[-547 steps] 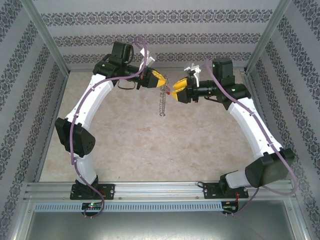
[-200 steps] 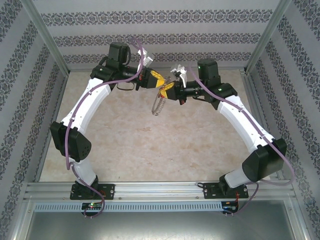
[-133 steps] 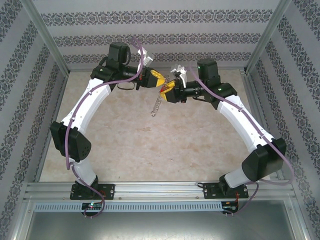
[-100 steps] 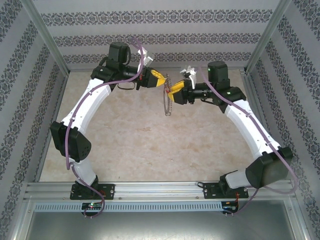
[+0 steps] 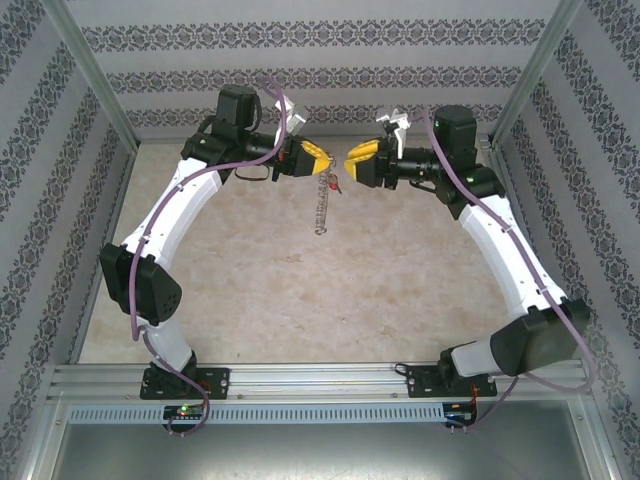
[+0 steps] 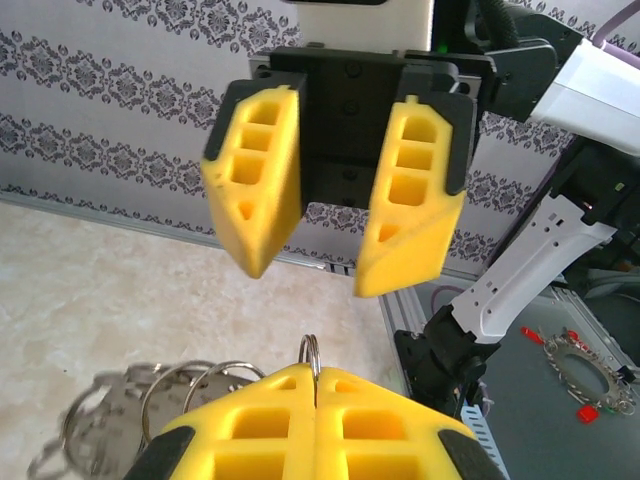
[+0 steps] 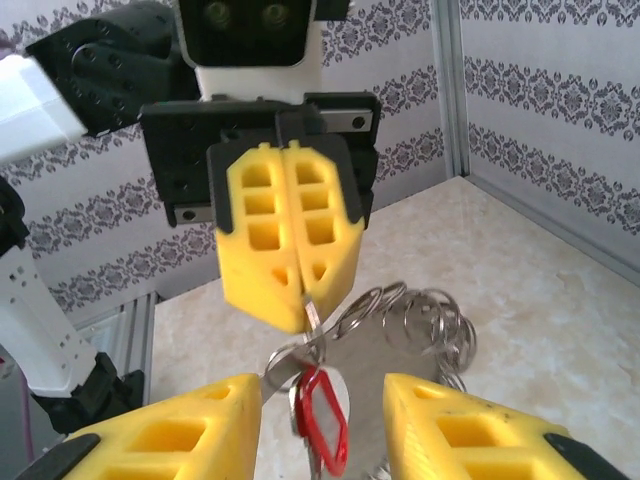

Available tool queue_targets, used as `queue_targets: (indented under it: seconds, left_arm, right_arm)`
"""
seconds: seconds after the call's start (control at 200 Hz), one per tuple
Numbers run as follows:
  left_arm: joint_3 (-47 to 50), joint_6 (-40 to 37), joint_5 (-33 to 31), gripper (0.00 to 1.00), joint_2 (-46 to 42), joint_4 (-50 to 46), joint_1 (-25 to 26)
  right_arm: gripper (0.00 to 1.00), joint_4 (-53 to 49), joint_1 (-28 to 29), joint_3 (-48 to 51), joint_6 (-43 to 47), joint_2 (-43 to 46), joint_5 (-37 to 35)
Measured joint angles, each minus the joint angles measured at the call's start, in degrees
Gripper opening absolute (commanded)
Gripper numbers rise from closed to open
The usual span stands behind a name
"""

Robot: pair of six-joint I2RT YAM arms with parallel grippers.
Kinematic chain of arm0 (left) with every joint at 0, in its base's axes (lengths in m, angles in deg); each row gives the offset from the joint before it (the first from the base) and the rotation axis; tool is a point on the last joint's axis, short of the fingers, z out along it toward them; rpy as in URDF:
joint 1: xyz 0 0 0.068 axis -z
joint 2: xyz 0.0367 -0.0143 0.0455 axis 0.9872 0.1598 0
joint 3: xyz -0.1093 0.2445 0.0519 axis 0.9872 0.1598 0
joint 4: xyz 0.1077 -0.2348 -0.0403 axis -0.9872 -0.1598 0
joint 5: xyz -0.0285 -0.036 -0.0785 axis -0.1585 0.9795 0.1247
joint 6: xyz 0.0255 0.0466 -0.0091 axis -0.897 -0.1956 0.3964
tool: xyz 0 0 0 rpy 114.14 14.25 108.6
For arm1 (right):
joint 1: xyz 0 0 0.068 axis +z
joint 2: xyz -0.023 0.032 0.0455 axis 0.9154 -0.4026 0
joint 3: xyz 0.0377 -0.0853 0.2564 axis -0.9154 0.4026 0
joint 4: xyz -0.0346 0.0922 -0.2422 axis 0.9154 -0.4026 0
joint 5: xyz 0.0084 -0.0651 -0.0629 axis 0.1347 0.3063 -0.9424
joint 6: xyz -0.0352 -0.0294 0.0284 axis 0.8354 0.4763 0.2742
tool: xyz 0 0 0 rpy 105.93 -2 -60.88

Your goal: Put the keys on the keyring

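1. Top external view:
   - Both arms arch up from their bases and meet tip to tip above the far half of the table (image 5: 250, 290), close to the patterned back wall (image 5: 320, 80).
   - The left gripper (image 5: 322, 160) points right with its fingers pressed together on the top of the keyring (image 5: 321, 208). The keyring hangs straight down as a thin chain, clear of the tabletop.
   - The red-headed key (image 5: 335, 185) dangles just beside the chain, near its top.
   - The right gripper (image 5: 350, 163) faces the left one across a small gap. Its fingers are spread and hold nothing.
   - Bare table lies below and toward the bases, and the elbows of both arms reach out close to the side walls.

2. Left wrist view:
   - The left gripper's own yellow fingers (image 6: 250, 425) meet along a closed seam, and a thin wire ring pokes up out of it.
   - Blurred silvery loops of the keyring (image 6: 150, 400) sag to the lower left over the table.
   - Opposite, the right gripper's fingers (image 6: 410, 200) stand parted, with open air between them and the ring.

3. Right wrist view:
   - The right gripper's own fingers (image 7: 180, 425) sit wide apart at the bottom edge.
   - The key's red head (image 7: 322, 425) hangs between them in this view, off the ring pinched at the left gripper's closed tip.
   - Silvery loops bunch to the right of the key, and a metal corner post rises behind.
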Motion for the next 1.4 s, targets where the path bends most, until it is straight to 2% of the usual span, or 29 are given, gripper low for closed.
queue_targets:
  seconds: [0.295,0.699,0.834,1.004,1.194,1.404]
  left_arm:
    - [0.0,0.5,0.0,0.00,-0.4,1.0,0.0]
    - [0.1,0.6,-0.2,0.00,-0.5,1.0,0.0]
    - [0.4,0.6,-0.2,0.00,-0.5,1.7,0.0]
    - [0.5,1.0,-0.3,0.00,-0.5,1.9,-0.1]
    - [0.5,1.6,-0.7,0.00,-0.5,2.1,-0.1]
    - [-0.7,-1.0,-2.2,0.28,-0.5,-0.7,-0.4]
  right_arm:
    - [0.36,1.7,2.0,-1.1,-1.7,-2.0,0.2]
    - [0.17,2.4,2.7,-1.2,-2.3,-3.1,0.8]
    - [0.15,2.4,2.7,-1.6,-2.4,-3.4,1.4]
    - [0.00,2.3,3.0,-1.9,-2.4,-3.6,2.0]
    - [0.00,1.6,3.0,-2.4,-2.2,-3.7,2.4]
    - [0.00,-3.3,2.9,-5.6,0.3,-5.4,1.7]
